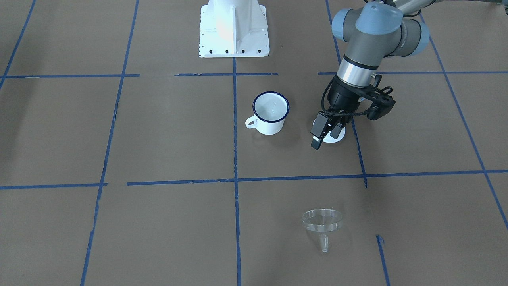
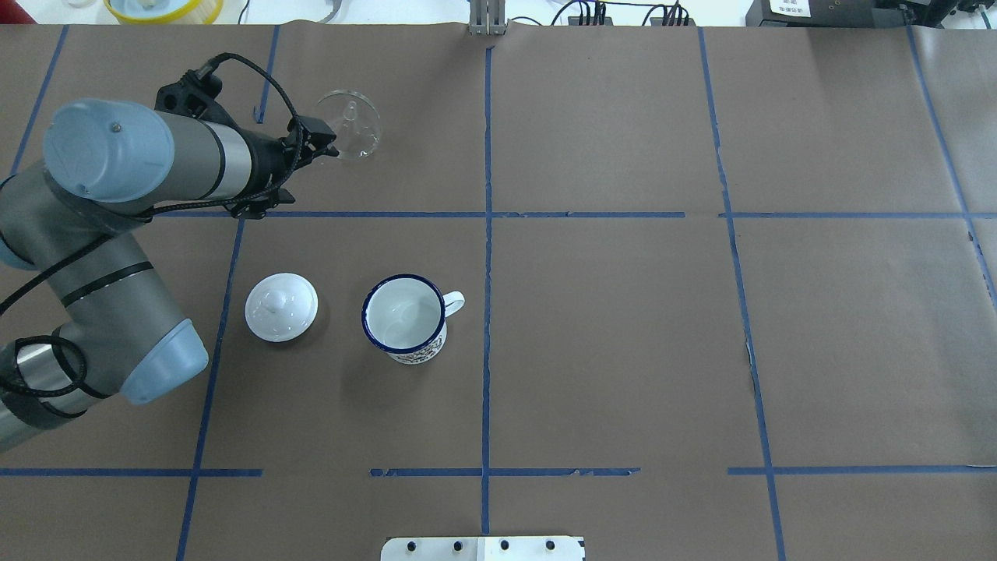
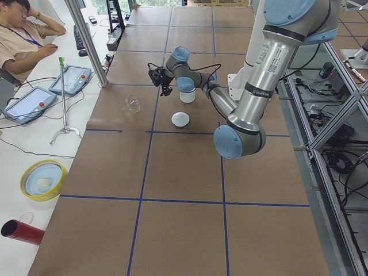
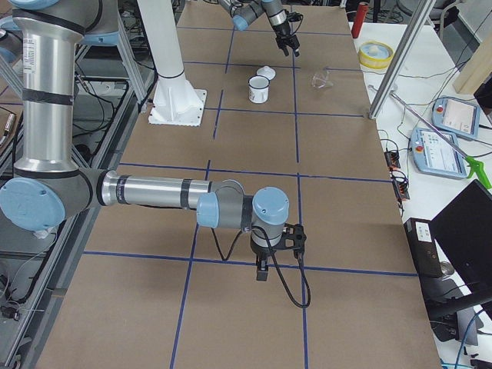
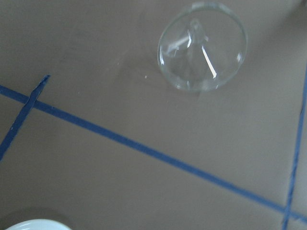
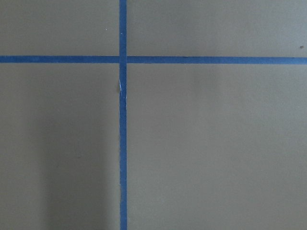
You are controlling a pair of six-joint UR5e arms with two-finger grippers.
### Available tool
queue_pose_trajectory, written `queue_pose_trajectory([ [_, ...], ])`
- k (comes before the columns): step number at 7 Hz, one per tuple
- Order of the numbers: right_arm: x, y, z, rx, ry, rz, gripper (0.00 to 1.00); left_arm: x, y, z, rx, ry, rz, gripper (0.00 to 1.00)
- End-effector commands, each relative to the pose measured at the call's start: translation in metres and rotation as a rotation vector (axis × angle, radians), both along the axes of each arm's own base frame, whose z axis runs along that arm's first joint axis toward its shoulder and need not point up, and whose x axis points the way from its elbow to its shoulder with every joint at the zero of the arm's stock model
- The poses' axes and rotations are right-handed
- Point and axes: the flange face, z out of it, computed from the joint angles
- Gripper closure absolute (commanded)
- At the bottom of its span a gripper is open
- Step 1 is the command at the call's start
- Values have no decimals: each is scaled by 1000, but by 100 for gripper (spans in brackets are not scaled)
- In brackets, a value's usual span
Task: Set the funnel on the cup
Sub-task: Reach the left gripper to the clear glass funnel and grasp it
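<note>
Brown tabletop (image 2: pixel 623 351): my left tool (image 1: pixel 326 139) hangs parted, empty, beyond the cup (image 2: pixel 405 318), near the funnel (image 2: pixel 352 125) (right tool (image 4: pixel 261 273): parted too).

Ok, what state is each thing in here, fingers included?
funnel: lying tilted on its side on the table, not held.
cup: upright, empty, nothing on it.
lid: flat on the table beside the cup, knob up.
left gripper: fingers open, empty, above the table.
right gripper: far from the things; fingers open.
</note>
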Motion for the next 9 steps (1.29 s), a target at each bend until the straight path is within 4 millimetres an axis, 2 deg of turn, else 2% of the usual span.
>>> queue_pose_trajectory([
  [1, 0, 0, 0, 0, 0, 0, 0, 22, -51, -13, -188, 197, -278, 7],
  [2, 0, 0, 0, 0, 0, 0, 0, 42, -71, -5, -250, 242, -317, 7],
  [4, 0, 0, 0, 0, 0, 0, 0, 55, -106, 10, -289, 294, -454, 7],
  [5, 0, 0, 0, 0, 0, 0, 0, 68, -119, 20, -294, 297, -463, 7],
  [7, 0, 0, 0, 0, 0, 0, 0, 79, -140, 40, -320, 319, -491, 7],
  [9, 0, 0, 0, 0, 0, 0, 0, 86, -149, 60, -311, 318, -511, 7],
])
